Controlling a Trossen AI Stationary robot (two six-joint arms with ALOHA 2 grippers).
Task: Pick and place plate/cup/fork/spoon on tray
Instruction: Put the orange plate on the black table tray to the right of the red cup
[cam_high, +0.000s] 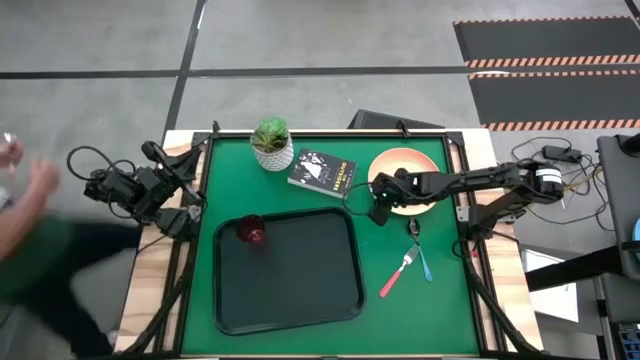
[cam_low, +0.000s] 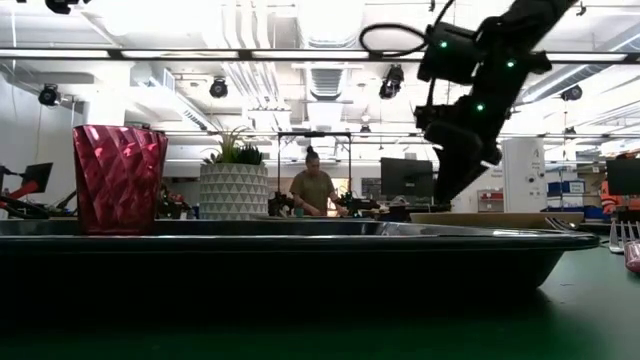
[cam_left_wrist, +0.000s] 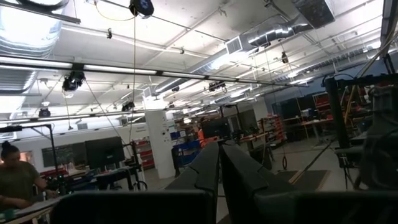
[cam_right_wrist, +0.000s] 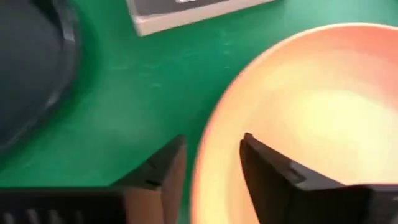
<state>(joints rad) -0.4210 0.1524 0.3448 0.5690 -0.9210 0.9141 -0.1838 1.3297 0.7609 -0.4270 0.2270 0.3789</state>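
Observation:
The salmon-pink plate (cam_high: 408, 178) lies flat on the green mat at the far right. My right gripper (cam_high: 380, 212) is open at the plate's near-left rim. In the right wrist view (cam_right_wrist: 208, 171) one finger stands outside the rim and one over the plate's inside. The maroon cup (cam_high: 251, 231) stands upright in the black tray's (cam_high: 340, 300) far-left corner, and it also shows in the low view (cam_low: 120, 178). The pink-handled fork (cam_high: 396, 274) and the blue-handled spoon (cam_high: 421, 255) lie on the mat right of the tray. My left gripper (cam_left_wrist: 219, 171) is shut and empty, parked off the table's left edge. My right gripper has the plate's near-left rim (cam_right_wrist: 205, 155) between its open fingers, one outside and one inside, coming slanting down from the right. I cannot tell whether either finger touches the rim. The plate lies flat on the mat.
A white pot with a green plant (cam_high: 271, 145) and a small black book (cam_high: 322, 172) sit at the far edge, the book just left of the plate. A person (cam_high: 30, 215) moves beside the table's left side. Most of the tray's floor is bare.

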